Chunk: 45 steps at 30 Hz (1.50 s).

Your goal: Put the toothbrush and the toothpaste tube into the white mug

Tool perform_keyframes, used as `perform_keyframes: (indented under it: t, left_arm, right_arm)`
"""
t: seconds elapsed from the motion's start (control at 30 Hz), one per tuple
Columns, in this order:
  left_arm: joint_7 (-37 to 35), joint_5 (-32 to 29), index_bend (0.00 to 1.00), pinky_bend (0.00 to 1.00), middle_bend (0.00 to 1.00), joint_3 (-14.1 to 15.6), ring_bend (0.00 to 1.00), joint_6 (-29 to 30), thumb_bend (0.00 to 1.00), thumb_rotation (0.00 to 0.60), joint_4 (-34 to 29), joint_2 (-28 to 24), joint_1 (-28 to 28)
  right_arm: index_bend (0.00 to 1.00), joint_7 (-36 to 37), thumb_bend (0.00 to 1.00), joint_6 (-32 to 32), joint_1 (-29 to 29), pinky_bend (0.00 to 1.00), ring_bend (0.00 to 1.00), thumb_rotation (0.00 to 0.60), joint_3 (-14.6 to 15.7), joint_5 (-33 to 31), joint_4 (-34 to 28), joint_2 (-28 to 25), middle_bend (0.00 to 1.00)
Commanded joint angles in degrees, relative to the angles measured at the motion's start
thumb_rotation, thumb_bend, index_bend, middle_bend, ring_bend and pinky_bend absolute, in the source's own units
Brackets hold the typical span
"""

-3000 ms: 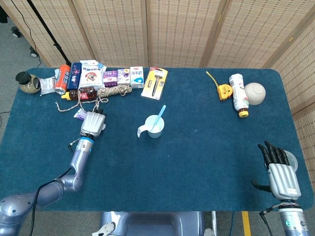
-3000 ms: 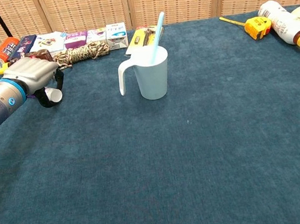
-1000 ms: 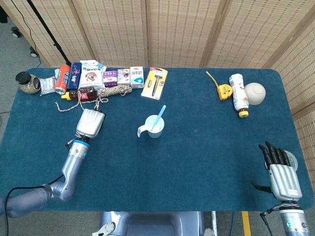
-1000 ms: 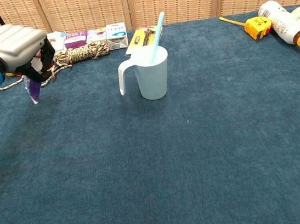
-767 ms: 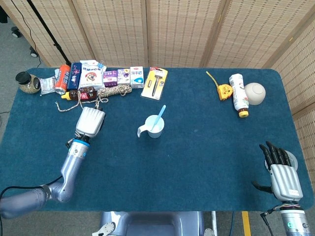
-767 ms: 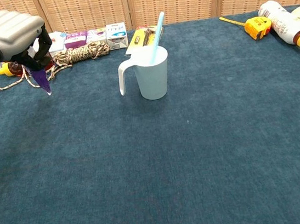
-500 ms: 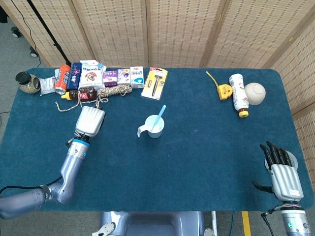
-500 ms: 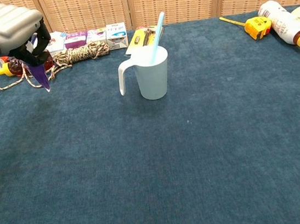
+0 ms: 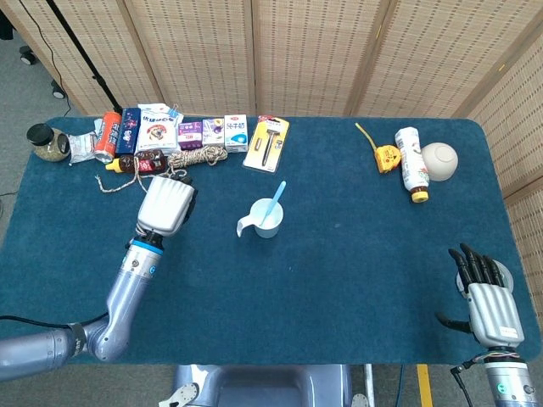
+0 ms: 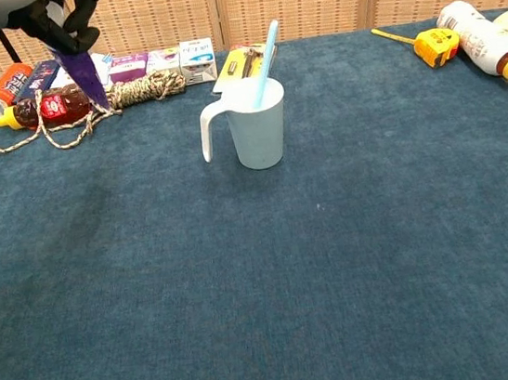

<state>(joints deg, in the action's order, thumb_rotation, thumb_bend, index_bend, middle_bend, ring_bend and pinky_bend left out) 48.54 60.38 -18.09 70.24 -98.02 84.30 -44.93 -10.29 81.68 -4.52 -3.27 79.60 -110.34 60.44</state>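
A white mug point(image 9: 268, 219) point(image 10: 258, 124) stands mid-table with a light blue toothbrush point(image 9: 273, 203) point(image 10: 264, 57) leaning in it. My left hand point(image 9: 165, 206) point(image 10: 57, 12) is raised above the table left of the mug and holds a purple toothpaste tube point(image 10: 82, 75) that hangs down from its fingers. In the head view the hand hides the tube. My right hand point(image 9: 485, 295) is held above the table's front right corner, fingers spread, with nothing in it.
A row of boxes point(image 9: 204, 131), a red can point(image 9: 109, 136), a sauce bottle point(image 10: 45, 108), a rope coil point(image 10: 133, 91) and a razor pack point(image 9: 267, 142) lines the back left. A yellow tape measure point(image 9: 387, 158), a white bottle point(image 9: 411, 161) and a bowl point(image 9: 439, 159) lie at the back right.
My left hand has lifted the toothpaste tube off the table and carried it up and to the right, toward the mug. The right hand has stayed put.
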Motion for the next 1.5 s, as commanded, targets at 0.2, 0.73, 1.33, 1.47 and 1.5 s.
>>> perform_keyframes:
  t: [0.2,0.73,1.33,1.47,1.5]
  left_arm:
    - [5.68,-1.26,0.86,0.7,0.61,-1.48,0.61,2.71,1.0,0.6,-8.06,-0.75,-2.88]
    - [8.37,-5.66,0.86,0.7,0.61,-3.23,0.61,2.66,1.0,0.6,-7.92,7.69,-10.41]
    - [1.06,-8.41,0.86,0.7,0.61,-4.2,0.6,-2.1,1.0,0.6,6.8,17.09,-16.72]
    - [-0.66,-8.09,0.85,0.7,0.61,-3.88,0.59,-2.39,1.0,0.6,9.28,18.2,-17.17]
    - [-0.93,-8.04,0.85,0.7,0.61,-3.72,0.58,-2.39,1.0,0.6,9.58,18.3,-17.14]
  right_arm:
    - [0.0,0.77,0.0,0.06,0.08,0.0,0.0,0.6,-0.08,0.05,-0.06,-0.41,0.0]
    - [0.0,2.14,0.0,-0.38,0.0,0.0,0.0,0.6,-0.44,-0.72,0.22,-1.08,0.0]
    - [0.0,1.6,0.0,-1.09,-0.37,0.0,0.0,0.6,-0.63,-1.72,0.45,-0.78,0.0]
    - [0.0,1.81,0.0,-1.22,-0.47,0.0,0.0,0.6,-0.9,-2.33,0.63,-0.84,0.0]
    - [0.0,1.85,0.0,-1.28,-0.5,0.0,0.0,0.6,-0.94,-2.42,0.68,-0.85,0.0]
